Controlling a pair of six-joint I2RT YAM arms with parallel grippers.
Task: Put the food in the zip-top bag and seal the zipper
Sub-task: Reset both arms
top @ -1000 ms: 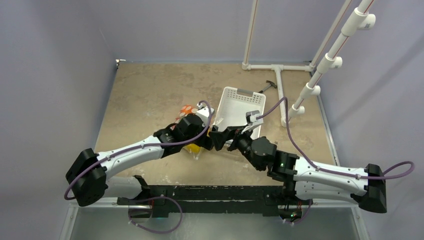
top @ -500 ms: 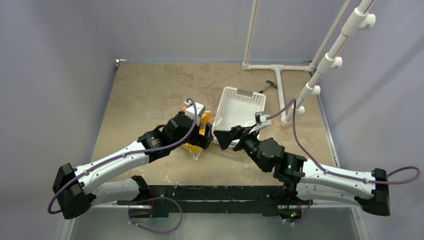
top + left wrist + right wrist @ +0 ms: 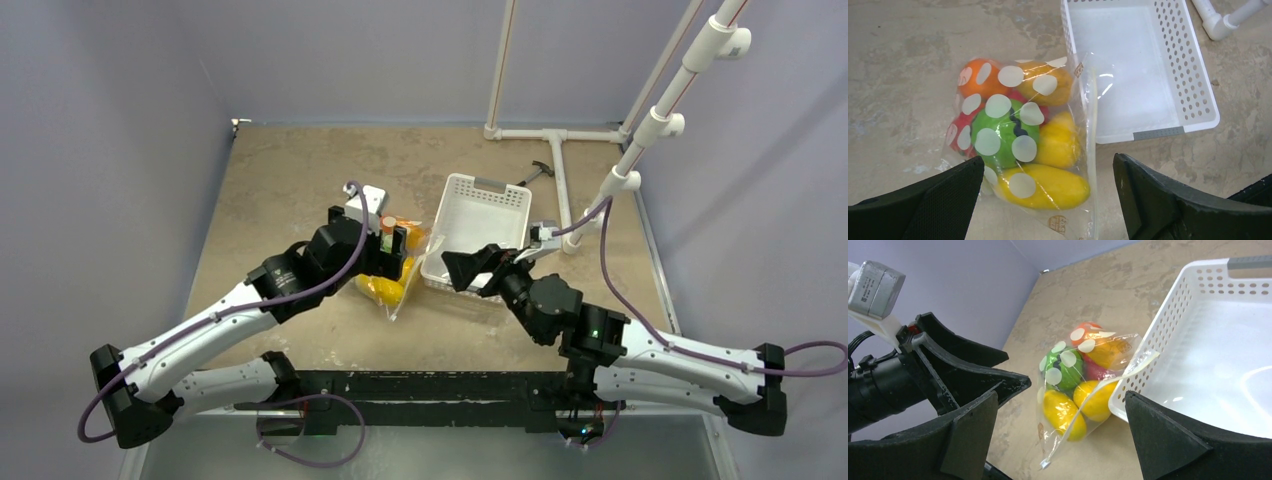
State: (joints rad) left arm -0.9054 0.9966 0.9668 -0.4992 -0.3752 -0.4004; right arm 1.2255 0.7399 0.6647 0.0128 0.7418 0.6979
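The zip-top bag (image 3: 1068, 100) lies on the table against the white basket's left wall. Inside it sits the food: a dark-striped green piece (image 3: 1003, 132), an orange one (image 3: 980, 80), a red one and yellow ones (image 3: 1048, 186). The zipper (image 3: 1093, 125) runs as one pale strip along the side facing the basket; it also shows in the right wrist view, zipper (image 3: 1108, 382). My left gripper (image 3: 393, 250) hovers open over the bag's back left part, touching nothing. My right gripper (image 3: 470, 268) stands open to the right of the bag (image 3: 395, 285), by the basket's near corner, and holds nothing.
The white slotted basket (image 3: 490, 185) is empty and stands right of the bag. A white pipe frame (image 3: 555, 150) and a small dark tool (image 3: 537, 172) lie behind it. Blue walls close off the table at the left and back.
My left gripper has opened and drawn back to the left, uncovering the bag. My right gripper has pulled away to the right. The bag stays on the table.
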